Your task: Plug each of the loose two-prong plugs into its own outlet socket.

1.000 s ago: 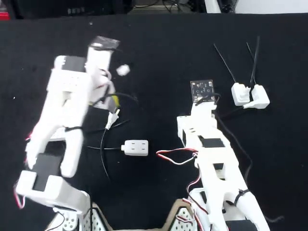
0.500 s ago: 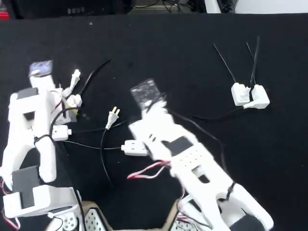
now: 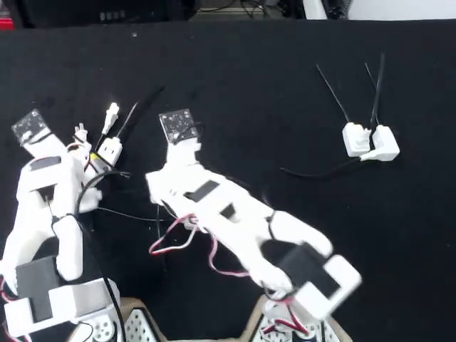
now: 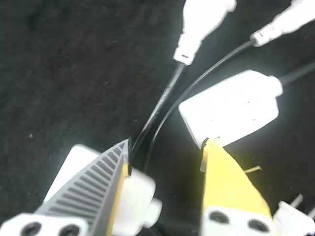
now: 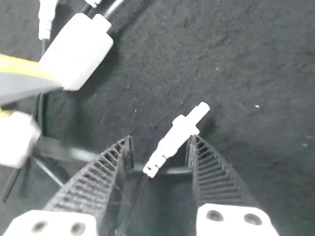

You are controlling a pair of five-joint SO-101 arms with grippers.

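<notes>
Black cloth (image 3: 249, 71) covers the whole table, matte and flecked with pale lint. Beyond its far edge, a thin strip of room (image 3: 249, 8) holds dark equipment, loose cables and something pale at the right corner.

Toward the far right of the cloth, two white socket blocks (image 3: 367, 141) sit touching each other. Thin black ties stick up from them and a black cord trails off toward the middle.

The right arm (image 3: 221, 206) lies diagonally across the centre of the table, with red and white wires (image 3: 178, 235) looping at its side. The right gripper (image 5: 160, 139) has its jaws apart, and a white two-prong plug (image 5: 179, 130) lies on the cloth in the gap between them. The plug is angled, and its body is close against one ribbed finger.

The left arm (image 3: 43, 199) stands along the left edge of the table. The left gripper (image 4: 166, 145) is also spread wide, and two black cords (image 4: 157, 118) run between its grey finger and its yellow one. A white outlet block (image 4: 231, 108) lies on the cloth with one corner touching the tip of the yellow finger. Another white plug (image 3: 112, 114) lies just beyond that block, farther from the arms. Whether the small white piece (image 4: 135, 196) against the grey finger is gripped, I cannot tell.
</notes>
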